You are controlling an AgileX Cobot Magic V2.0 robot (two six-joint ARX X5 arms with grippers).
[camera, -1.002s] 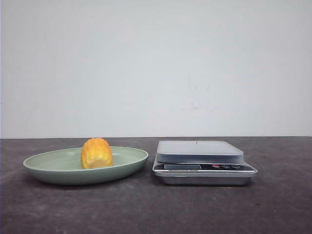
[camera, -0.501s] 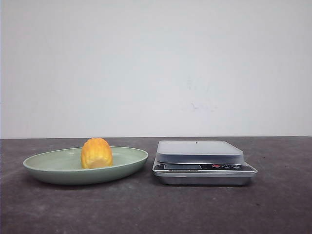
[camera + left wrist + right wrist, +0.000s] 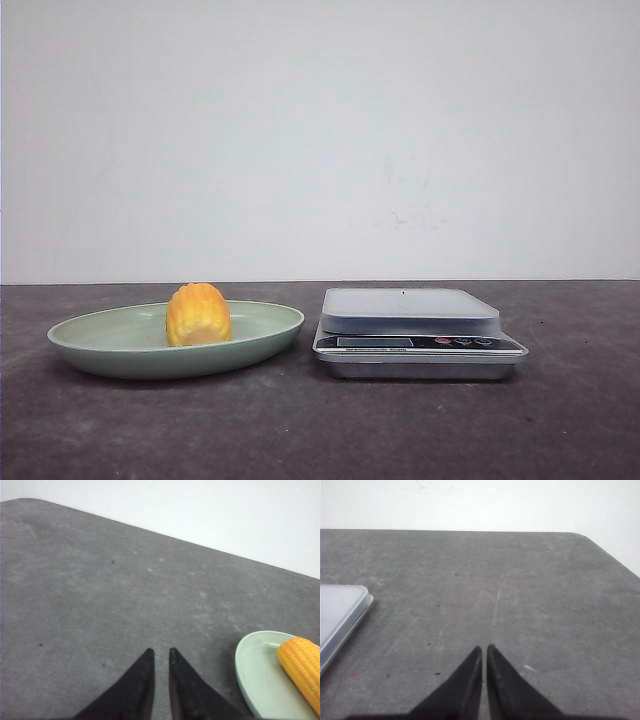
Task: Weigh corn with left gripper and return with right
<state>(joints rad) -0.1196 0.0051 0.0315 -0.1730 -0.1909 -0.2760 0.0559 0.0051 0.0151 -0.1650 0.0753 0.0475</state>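
The yellow-orange corn (image 3: 198,314) sits on the pale green oval plate (image 3: 100,335) at the left of the table. A silver kitchen scale (image 3: 410,310) with an empty platform stands just right of the plate. Neither gripper shows in the front view. In the left wrist view my left gripper (image 3: 161,651) is shut and empty over bare table, with the corn (image 3: 302,670) and plate (image 3: 255,675) off to one side. In the right wrist view my right gripper (image 3: 484,648) is shut and empty over bare table, with the scale's corner (image 3: 340,612) at the picture's edge.
The dark grey table (image 3: 320,430) ends at a white wall behind. Its rounded far corners show in both wrist views.
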